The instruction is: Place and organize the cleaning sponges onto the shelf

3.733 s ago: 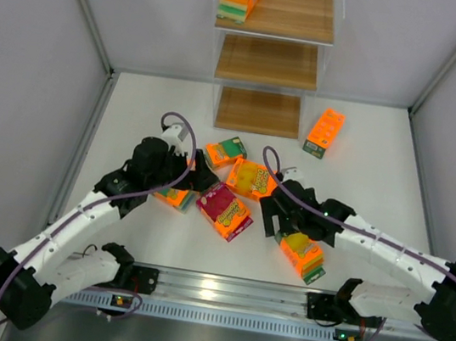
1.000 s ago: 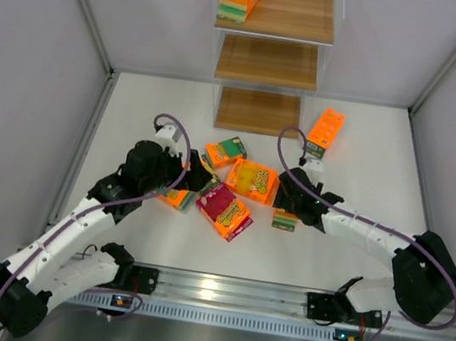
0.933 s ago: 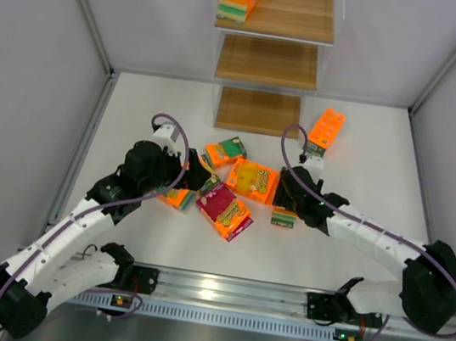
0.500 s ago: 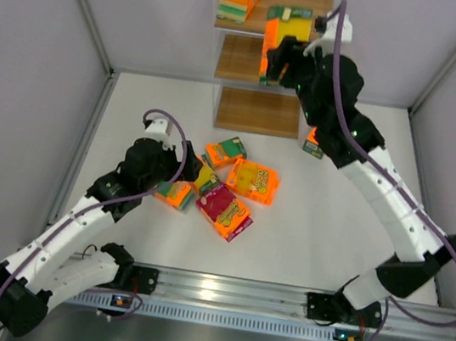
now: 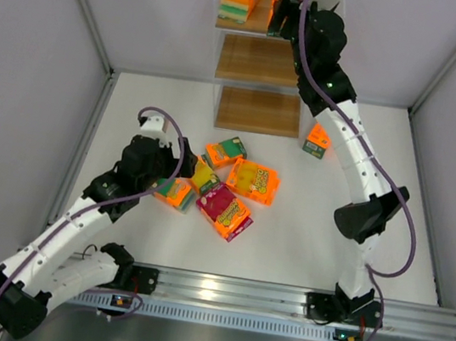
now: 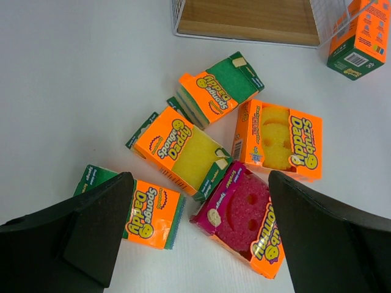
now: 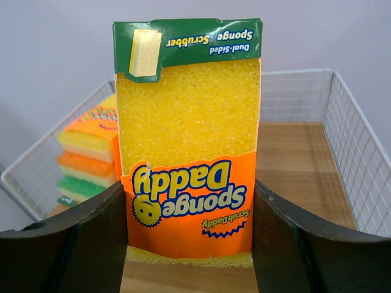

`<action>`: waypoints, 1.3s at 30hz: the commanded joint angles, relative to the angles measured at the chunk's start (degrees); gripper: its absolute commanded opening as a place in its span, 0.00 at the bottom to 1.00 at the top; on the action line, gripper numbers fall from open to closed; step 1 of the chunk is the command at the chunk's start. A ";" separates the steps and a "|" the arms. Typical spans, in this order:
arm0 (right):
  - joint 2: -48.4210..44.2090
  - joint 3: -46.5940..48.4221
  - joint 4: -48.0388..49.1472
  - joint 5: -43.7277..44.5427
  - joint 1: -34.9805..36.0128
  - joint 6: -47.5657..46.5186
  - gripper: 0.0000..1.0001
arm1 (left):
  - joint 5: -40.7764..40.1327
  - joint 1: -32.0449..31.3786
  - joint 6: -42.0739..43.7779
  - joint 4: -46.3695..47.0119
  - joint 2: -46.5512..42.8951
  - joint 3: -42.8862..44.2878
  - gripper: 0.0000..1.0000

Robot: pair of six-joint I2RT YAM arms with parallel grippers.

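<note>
Over the top tier of the three-tier stepped shelf [image 5: 268, 61] of light wooden boards and white wire sides, the right tool [image 7: 189, 238] pinches a yellow sponge pack [image 7: 186, 122] in an orange-and-green cardboard sleeve. The pack is upright, with the jaws pressed against its two sides. It hangs above the bare right part of the top board, beside a stack of packs [image 7: 88, 159] in orange, yellow and green that stands against the tier's left wall.

The placing step appears close to its end. The next move would call for lowering the pack onto the board, snug beside the stack, then spreading the jaws. The two lower boards show nothing on them.

Down on the white desk [image 5: 160, 109], the left tool [image 6: 201, 244] hovers spread wide and empty over a loose cluster of five packs [image 6: 183, 152] with green, yellow and magenta faces, one partly hidden behind a finger. A sixth orange pack [image 5: 318, 141] stands near the shelf's lower right corner, awaiting collection.
</note>
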 commanded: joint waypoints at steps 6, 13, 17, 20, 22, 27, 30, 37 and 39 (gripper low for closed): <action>2.31 6.58 13.86 -3.10 -0.05 -0.92 0.49 | -0.91 0.28 0.61 1.29 1.23 2.34 0.98; 5.73 6.85 15.27 -2.75 -0.05 -2.06 0.52 | -1.09 0.37 0.78 1.64 2.73 2.34 0.98; 7.23 7.37 15.36 -1.78 -0.05 -2.06 0.54 | -2.05 0.45 1.22 1.73 2.38 2.16 0.98; 7.76 7.55 14.57 -0.38 -0.05 -3.89 0.54 | -2.76 0.45 1.31 1.73 2.03 1.99 0.98; 7.67 7.55 14.31 -0.20 -0.05 -4.00 0.54 | -2.76 0.63 1.31 1.73 2.20 2.07 0.98; 5.48 8.61 12.46 -0.11 0.04 -3.12 0.54 | -2.84 0.63 1.22 2.25 3.08 2.34 0.98; 4.25 8.69 11.85 -0.02 0.30 -4.08 0.54 | -2.14 0.63 0.87 2.52 3.52 2.25 0.98; 3.63 8.52 7.19 0.68 1.44 -6.02 0.55 | -1.70 0.72 0.17 3.13 2.82 1.11 0.98; 3.98 8.52 7.10 0.94 1.44 -5.84 0.55 | -1.61 0.72 0.08 3.40 2.64 1.11 0.98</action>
